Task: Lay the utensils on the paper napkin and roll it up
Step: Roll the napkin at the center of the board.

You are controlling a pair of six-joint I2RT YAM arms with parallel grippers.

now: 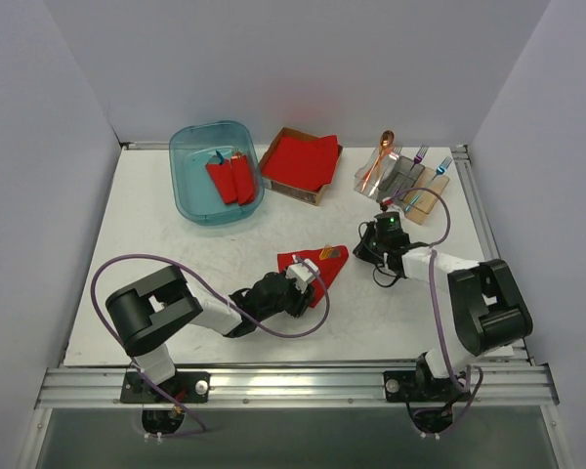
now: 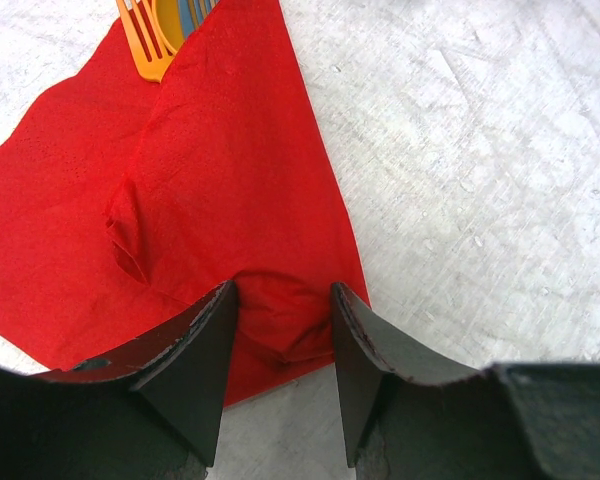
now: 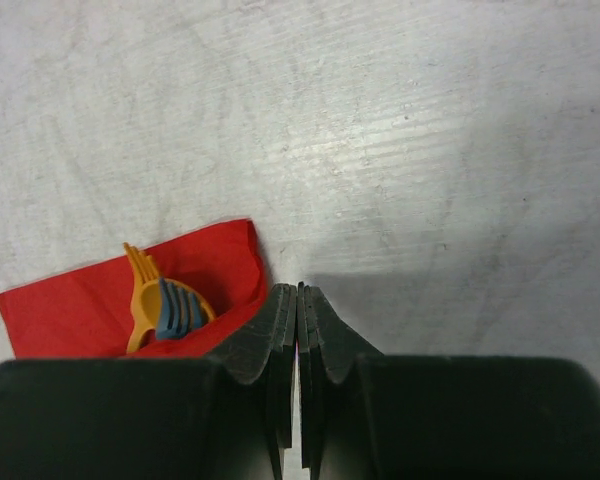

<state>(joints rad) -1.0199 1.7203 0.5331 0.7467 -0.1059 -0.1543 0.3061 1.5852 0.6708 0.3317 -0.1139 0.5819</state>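
The two arm bases, left (image 1: pixel 161 376) and right (image 1: pixel 425 381), sit on the metal rail at the near edge of the table (image 1: pixel 176 274).

The left arm lies low across the table, its left gripper (image 1: pixel 298 277) at the near-left edge of the paper napkin (image 1: pixel 322 266). In the left wrist view the gripper (image 2: pixel 283 300) is spread, its dark fingers (image 2: pixel 195 350) straddling a puckered edge of the red sheet (image 2: pixel 220 180) without pinching it. The napkin lies mid-table, creased and folded over the utensils. An orange fork (image 2: pixel 145 40) and a blue fork (image 2: pixel 195 8) poke out from under the fold at its far end.

Just right of the napkin is the right gripper (image 1: pixel 381 234), low over the table. In its wrist view the gripper (image 3: pixel 300 295) is pressed together with nothing between its fingers. The napkin's corner (image 3: pixel 70 305) is just beside its left finger, with the orange fork's tines (image 3: pixel 135 290) and the blue fork (image 3: pixel 177 310) nested together in the fold.

Along the far side, from left to right:
- A clear blue tub (image 1: pixel 190 200) holds two red rolled bundles (image 1: pixel 231 178).
- A cardboard box (image 1: pixel 308 191) holds a red stack (image 1: pixel 301 158).
- A rack (image 1: pixel 425 200) carries an orange spoon (image 1: pixel 381 156), a purple fork (image 1: pixel 420 154) and a far blue fork (image 1: pixel 442 164).
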